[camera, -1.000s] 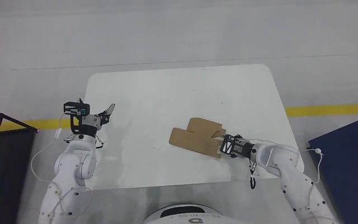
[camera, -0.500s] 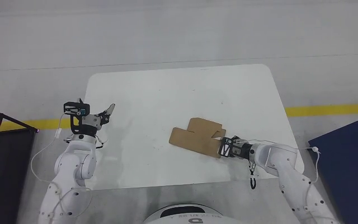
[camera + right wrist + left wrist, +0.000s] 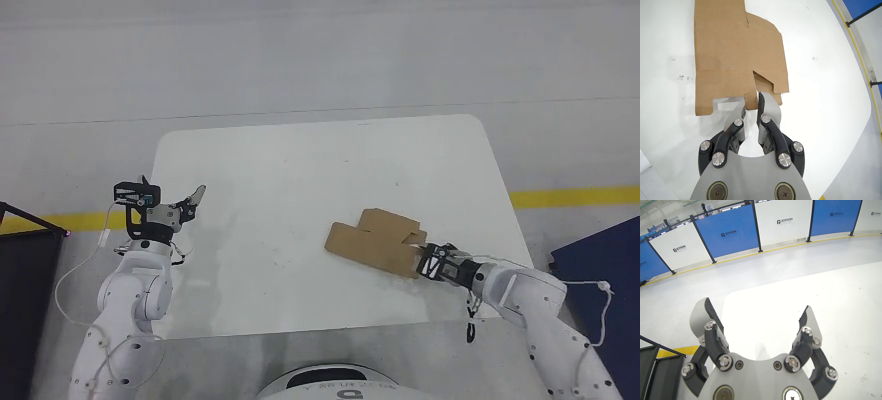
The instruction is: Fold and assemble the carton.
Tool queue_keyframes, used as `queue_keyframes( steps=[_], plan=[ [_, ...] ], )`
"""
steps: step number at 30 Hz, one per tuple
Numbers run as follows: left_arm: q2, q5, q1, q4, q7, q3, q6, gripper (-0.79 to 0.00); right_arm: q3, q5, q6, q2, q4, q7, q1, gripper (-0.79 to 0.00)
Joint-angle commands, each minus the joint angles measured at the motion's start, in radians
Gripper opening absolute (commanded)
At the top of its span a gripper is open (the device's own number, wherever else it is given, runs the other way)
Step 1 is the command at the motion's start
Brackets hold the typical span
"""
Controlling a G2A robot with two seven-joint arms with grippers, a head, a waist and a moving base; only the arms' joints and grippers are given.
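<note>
Cardboard, brown and flat, lies on the white table (image 3: 300, 170) toward its right front part: the carton (image 3: 375, 242) is unfolded, with its notched end turned to the right arm. The right gripper (image 3: 428, 262) meets that end low over the table. In the right wrist view the right gripper (image 3: 751, 102) is closed to a narrow gap on a small tab at the carton (image 3: 725, 56) edge, one ribbed pad pressed against the tab's side. The other finger runs under the cardboard, so its tip is hidden. A second layer of board shows through the notch beside the tab. Whether the gripped edge is lifted off the table (image 3: 819, 75) cannot be told. The carton's far end is cut off by the frame edge in that view.

Well apart, the left gripper (image 3: 190, 200) hangs at the table's left edge. The left wrist view shows the left gripper (image 3: 756, 306) spread wide, with nothing between its fingers, above a rounded corner of the table (image 3: 829, 294). Beyond it a yellow line (image 3: 753, 255) runs along the floor before blue and white panels (image 3: 734, 234).
</note>
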Motion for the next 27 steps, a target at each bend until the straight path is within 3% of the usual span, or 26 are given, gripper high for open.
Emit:
queue_keyframes(
  steps=[1, 7, 13, 17, 20, 27],
  plan=[
    [0.0, 0.0, 0.0, 0.0, 0.0, 0.0, 0.0, 0.0, 0.039, 0.027, 0.015, 0.001, -0.002, -0.008, -0.028, -0.613],
    [0.0, 0.0, 0.0, 0.0, 0.0, 0.0, 0.0, 0.0, 0.134, 0.225, -0.024, 0.003, 0.046, -0.045, -0.083, -0.653],
    [0.0, 0.0, 0.0, 0.0, 0.0, 0.0, 0.0, 0.0, 0.165, 0.496, -0.106, 0.004, 0.13, 0.012, -0.06, -0.523],
    [0.0, 0.0, 0.0, 0.0, 0.0, 0.0, 0.0, 0.0, 0.171, 0.713, -0.127, 0.007, 0.195, 0.111, -0.037, -0.529],
    [0.0, 0.0, 0.0, 0.0, 0.0, 0.0, 0.0, 0.0, 0.168, 0.875, -0.094, 0.01, 0.219, 0.227, -0.021, -0.453],
    [0.0, 0.0, 0.0, 0.0, 0.0, 0.0, 0.0, 0.0, 0.162, 1.074, -0.03, 0.018, 0.213, 0.393, -0.026, -0.446]
  ],
)
